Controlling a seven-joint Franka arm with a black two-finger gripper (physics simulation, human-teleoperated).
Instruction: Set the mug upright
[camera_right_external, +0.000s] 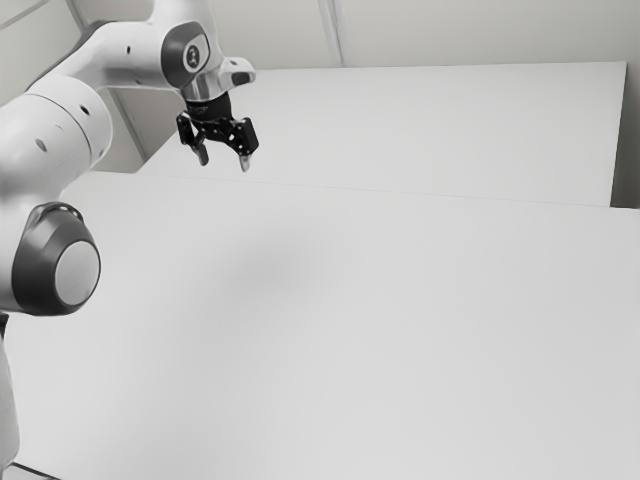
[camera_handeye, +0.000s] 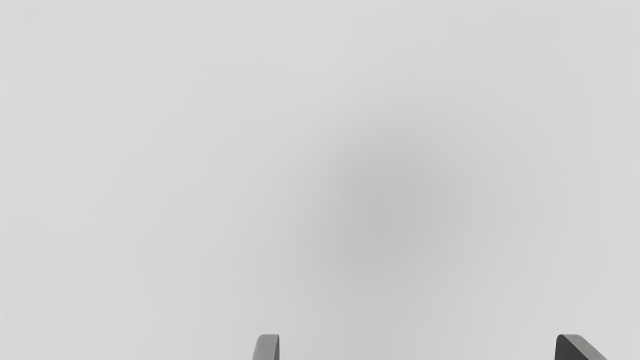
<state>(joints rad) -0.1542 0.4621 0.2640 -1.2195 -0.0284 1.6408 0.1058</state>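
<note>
I cannot tell where on the table (camera_right_external: 400, 330) the mug is. Above the table hangs the gripper (camera_right_external: 224, 163), open, its fingers apart. A soft shadow (camera_handeye: 385, 205) lies on the table; the arm (camera_right_external: 55, 135) reaches over it from the exterior view's left.

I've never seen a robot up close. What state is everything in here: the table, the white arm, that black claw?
Table: lying flat, a soft shadow on it.
Arm: bent, reaching in from the exterior view's left.
Gripper: open, raised above the table, its fingers wide apart with nothing between them.
</note>
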